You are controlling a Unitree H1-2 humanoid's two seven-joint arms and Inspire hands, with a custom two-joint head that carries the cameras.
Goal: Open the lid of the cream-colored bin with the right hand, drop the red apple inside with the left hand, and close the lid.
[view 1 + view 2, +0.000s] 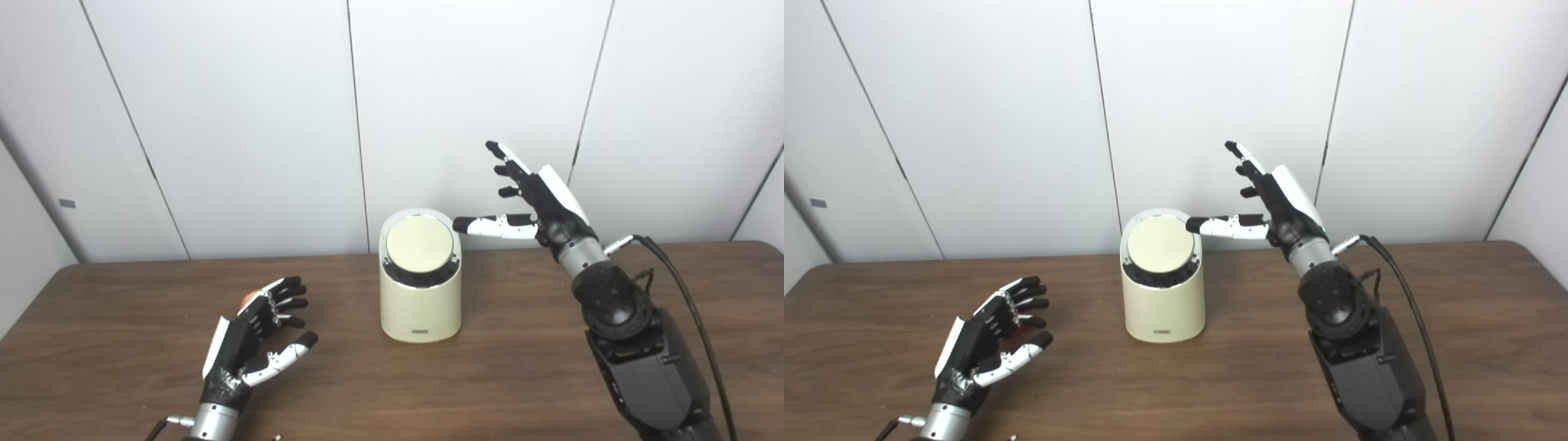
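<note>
Fingers spread on both: right hand (pixel 539 196) at closed bin (pixel 420 278), left hand (pixel 257 331) beside apple (pixel 248 299).

Left robot hand (pixel 260 334) low, fingers spread — right robot hand (pixel 539 196) raised, open, thumb extended.

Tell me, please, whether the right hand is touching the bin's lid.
Cannot tell. In the right eye view the right hand's thumb tip overlaps the rim by the lid; in the left eye view it ends just beside the bin. Neither shows plain contact.
</note>
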